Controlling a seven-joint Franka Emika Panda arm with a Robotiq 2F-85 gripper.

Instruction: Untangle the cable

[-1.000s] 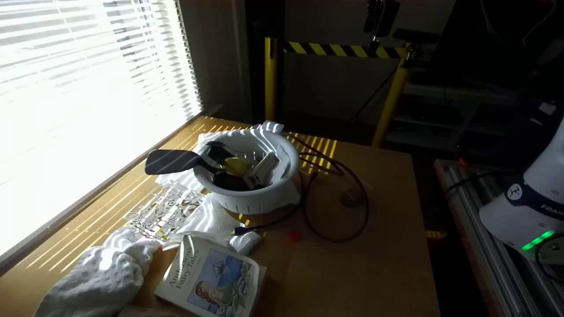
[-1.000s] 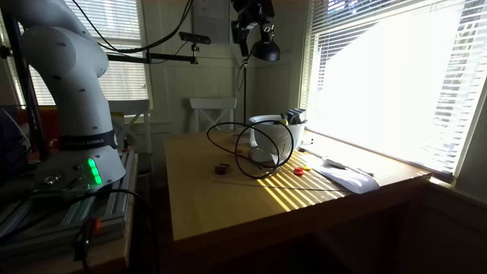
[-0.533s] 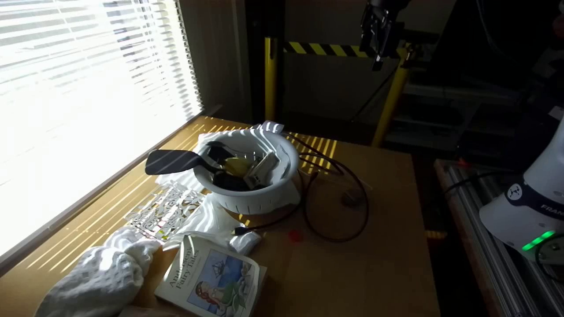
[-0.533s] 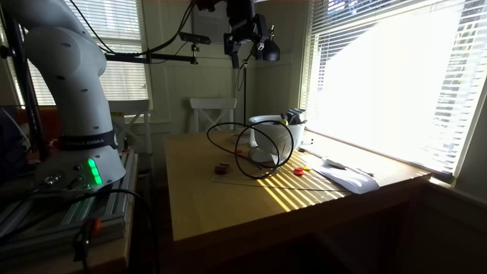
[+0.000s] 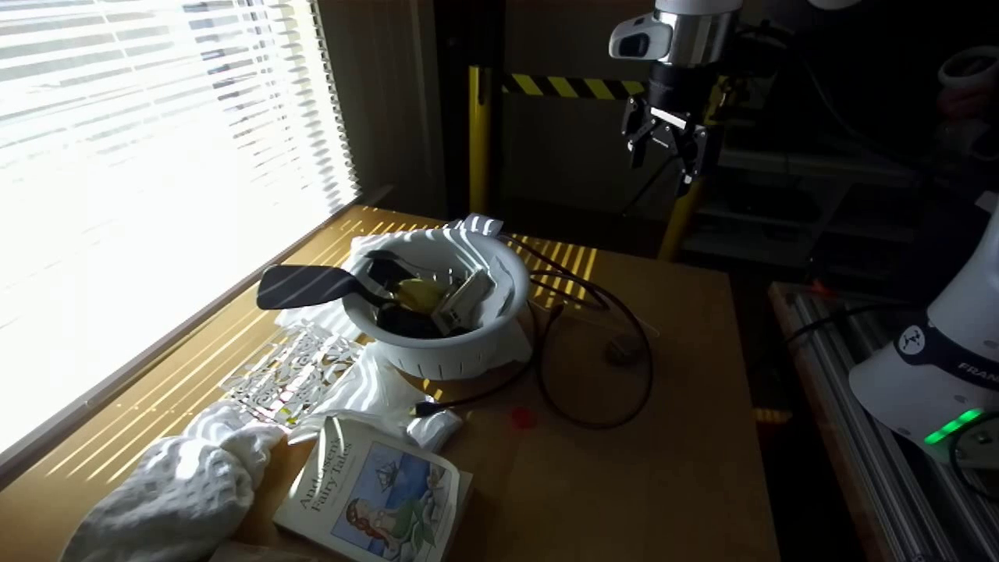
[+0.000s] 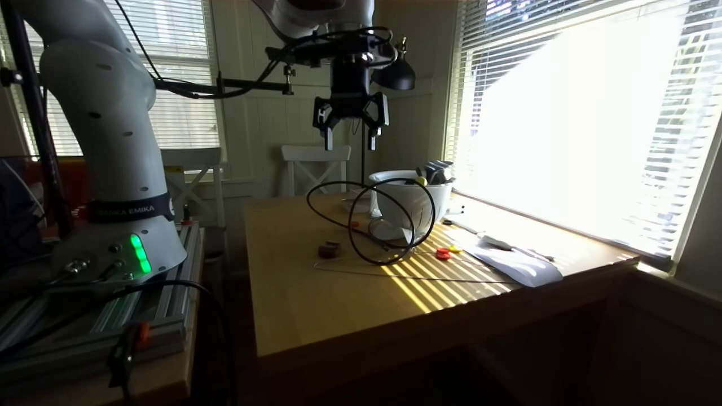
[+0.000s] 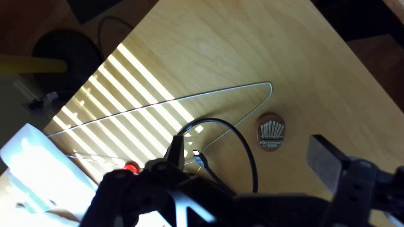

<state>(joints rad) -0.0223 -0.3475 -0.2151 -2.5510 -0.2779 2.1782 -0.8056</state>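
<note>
A dark cable lies in overlapping loops on the wooden table beside a white basket, in both exterior views [image 5: 598,426] [image 6: 384,263]. Some loops stand up off the table. In the wrist view the cable [image 7: 217,120] arcs up behind the left finger, and one plug end [image 7: 201,159] shows below the arc. A second plug end [image 5: 427,408] lies near the basket's front. My gripper [image 6: 350,142] points down, open and empty, high above the cable. It also shows in an exterior view [image 5: 662,170] and the wrist view [image 7: 249,154]. Its body hides part of the cable.
The white basket [image 5: 460,361] holds utensils, and a black spatula [image 5: 304,287] sticks out. A book [image 5: 382,499], a cloth [image 5: 179,484] and plastic bags lie nearby. A small thumb piano [image 7: 270,132] and a thin wire [image 7: 202,94] lie beside the cable. A lamp [image 6: 395,74] stands behind.
My gripper has come down from above and turned from tilted to pointing straight down. It stays open. The cable and the things on the table have not moved.
</note>
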